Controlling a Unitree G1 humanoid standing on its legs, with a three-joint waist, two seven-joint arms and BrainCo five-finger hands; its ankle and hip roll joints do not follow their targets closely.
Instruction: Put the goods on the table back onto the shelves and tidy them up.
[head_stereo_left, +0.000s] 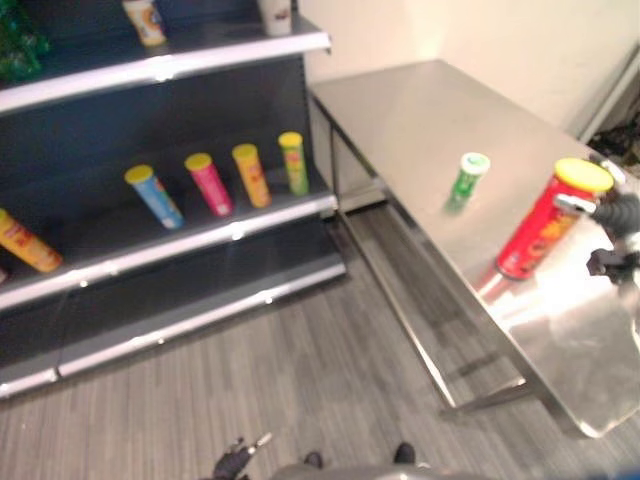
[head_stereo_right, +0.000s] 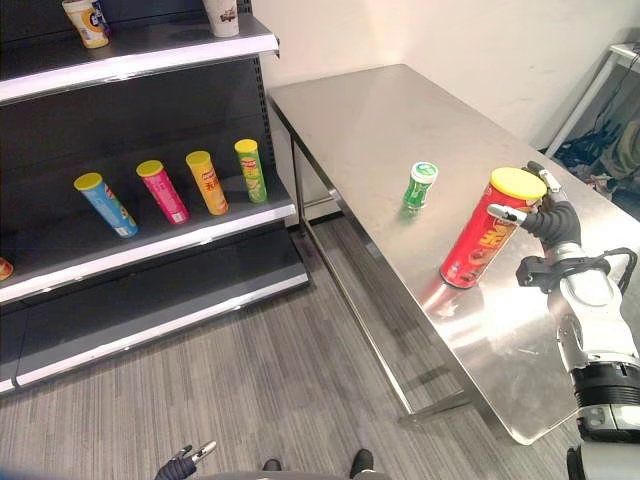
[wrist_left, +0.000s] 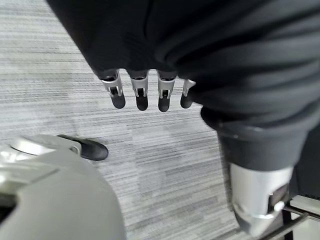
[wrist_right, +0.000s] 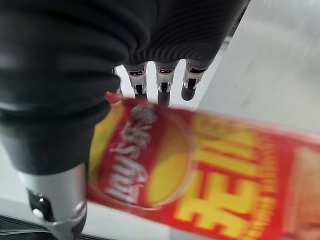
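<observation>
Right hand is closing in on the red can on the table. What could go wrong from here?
The right hand sits high by the yellow lid of the tall red can, fingers still open, so a push could topple it.

The can stands near the table front edge; it might roll off.

A fall could also hit the small green can.

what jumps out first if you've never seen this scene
The tall red crisp can with a yellow lid standing near the steel table's front edge, with the robot's right hand open beside its top. Behind it stands a small green can, and five colourful cans line the dark shelf.
</observation>
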